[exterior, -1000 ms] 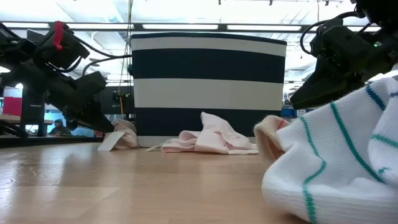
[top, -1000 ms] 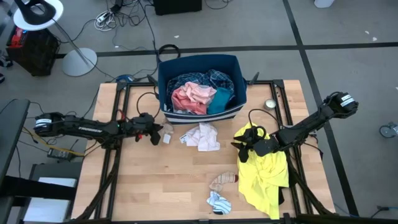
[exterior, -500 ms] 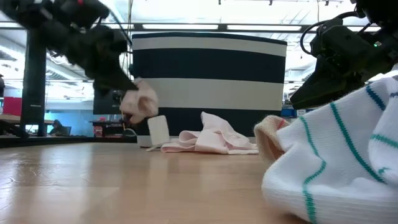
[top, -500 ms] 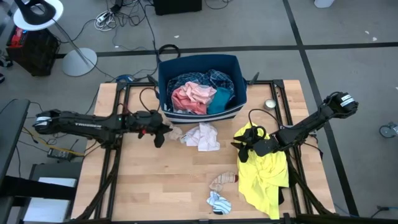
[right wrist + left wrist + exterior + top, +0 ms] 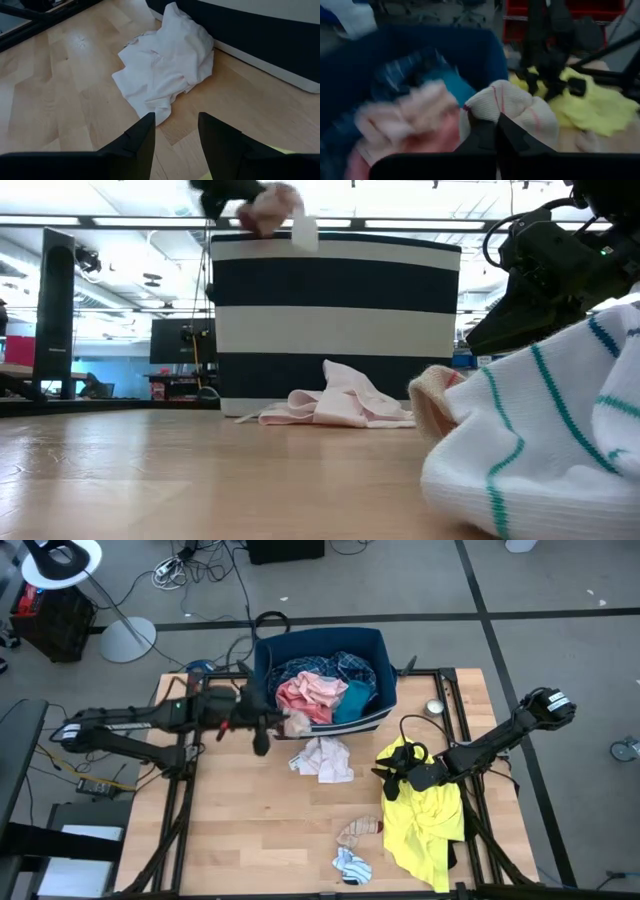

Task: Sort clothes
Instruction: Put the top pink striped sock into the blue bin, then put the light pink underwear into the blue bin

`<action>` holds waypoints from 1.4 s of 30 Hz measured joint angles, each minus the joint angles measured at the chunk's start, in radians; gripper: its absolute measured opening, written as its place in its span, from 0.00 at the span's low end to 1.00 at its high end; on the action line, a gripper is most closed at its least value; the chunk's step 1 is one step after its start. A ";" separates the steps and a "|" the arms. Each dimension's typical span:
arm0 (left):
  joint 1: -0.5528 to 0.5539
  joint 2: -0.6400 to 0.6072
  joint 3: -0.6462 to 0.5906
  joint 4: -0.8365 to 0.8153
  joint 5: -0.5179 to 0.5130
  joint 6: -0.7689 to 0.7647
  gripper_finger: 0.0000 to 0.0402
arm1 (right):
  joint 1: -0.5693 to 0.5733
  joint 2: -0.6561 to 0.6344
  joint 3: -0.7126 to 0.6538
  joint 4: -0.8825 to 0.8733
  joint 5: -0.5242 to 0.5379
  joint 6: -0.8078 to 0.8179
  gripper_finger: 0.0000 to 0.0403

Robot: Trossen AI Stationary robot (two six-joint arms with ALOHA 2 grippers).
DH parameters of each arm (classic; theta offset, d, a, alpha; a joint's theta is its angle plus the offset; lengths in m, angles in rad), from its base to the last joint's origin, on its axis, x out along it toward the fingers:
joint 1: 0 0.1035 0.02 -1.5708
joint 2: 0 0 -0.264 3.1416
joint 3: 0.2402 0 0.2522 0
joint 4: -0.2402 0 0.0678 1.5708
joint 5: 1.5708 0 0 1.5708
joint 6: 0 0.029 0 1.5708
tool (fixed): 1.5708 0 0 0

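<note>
Two slim black arms (image 5: 130, 720) (white-capped shoulders), looped black cables.

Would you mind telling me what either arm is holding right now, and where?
Left gripper pinches a small pale pink piece by a bunched fold; right gripper holds nothing.

A navy blue fabric bin (image 5: 385, 675) shows broad white bands in the low view and holds a salmon-pink crumpled garment (image 5: 312, 696), a teal piece (image 5: 354, 700) and what looks like blue plaid cloth (image 5: 355, 666). On the pale wooden tabletop (image 5: 240, 830) lie a pale pink-white garment (image 5: 326, 758), a bright yellow shirt (image 5: 425, 815) and a white sock with teal stripes (image 5: 352, 865).
</note>
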 joint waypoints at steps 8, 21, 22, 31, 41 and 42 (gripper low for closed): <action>0.140 0.199 0.284 -0.095 0.000 0.167 0.00 | 0.000 0.000 0.000 0.000 0.000 0.000 0.37; 0.310 0.409 0.348 -0.039 -0.007 0.189 0.09 | 0.000 0.000 0.000 0.000 0.000 -0.002 0.37; 0.317 0.417 0.348 -0.045 -0.007 0.189 0.10 | 0.000 0.000 0.000 -0.001 0.000 -0.002 0.37; 0.334 0.406 0.348 -0.053 0.019 0.188 0.25 | 0.000 0.000 0.000 -0.002 0.000 -0.003 0.37; 0.315 0.258 0.348 -0.187 0.018 0.148 0.27 | 0.000 0.000 -0.001 -0.001 0.000 -0.002 0.37; 0.311 0.238 0.348 -0.226 0.018 0.148 0.27 | 0.000 0.000 -0.001 -0.001 0.000 -0.002 0.37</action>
